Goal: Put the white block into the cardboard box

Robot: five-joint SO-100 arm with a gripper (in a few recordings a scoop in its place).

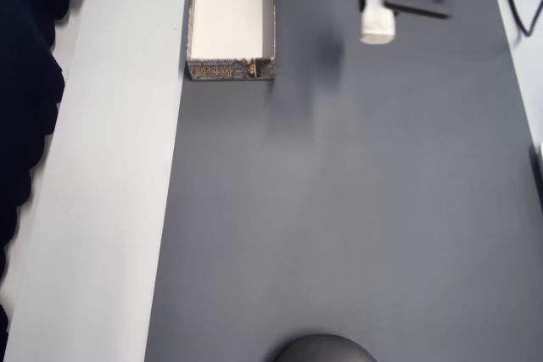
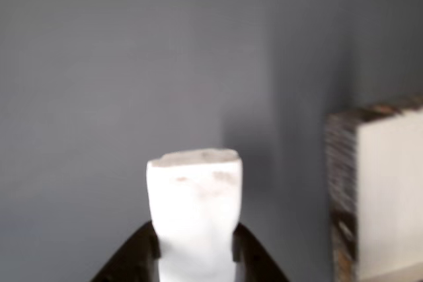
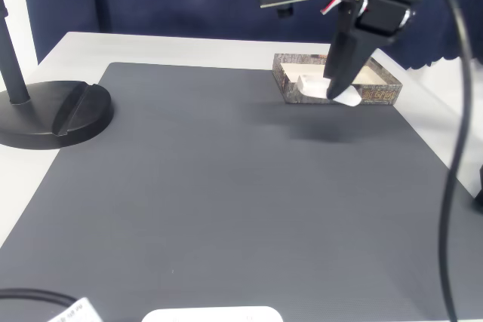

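My gripper (image 1: pixel 374 8) is shut on the white block (image 1: pixel 377 28), which hangs in the air above the dark grey mat (image 1: pixel 339 209). In the overhead view the cardboard box (image 1: pixel 231 68), cream inside with patterned outer walls, lies to the left of the block at the mat's top left corner. In the wrist view the white block (image 2: pixel 195 196) juts out from between the two black fingers (image 2: pixel 142 255), and the cardboard box (image 2: pixel 340 183) is at the right edge. In the fixed view the gripper (image 3: pixel 339 84) holds the block (image 3: pixel 347 98) just in front of the box (image 3: pixel 381 96).
A black round stand base (image 3: pixel 53 115) sits at the mat's left edge in the fixed view and shows as a dark dome (image 1: pixel 322 350) at the overhead view's bottom. A black cable (image 3: pixel 445 148) hangs at the right. White tabletop (image 1: pixel 110 167) borders the mat.
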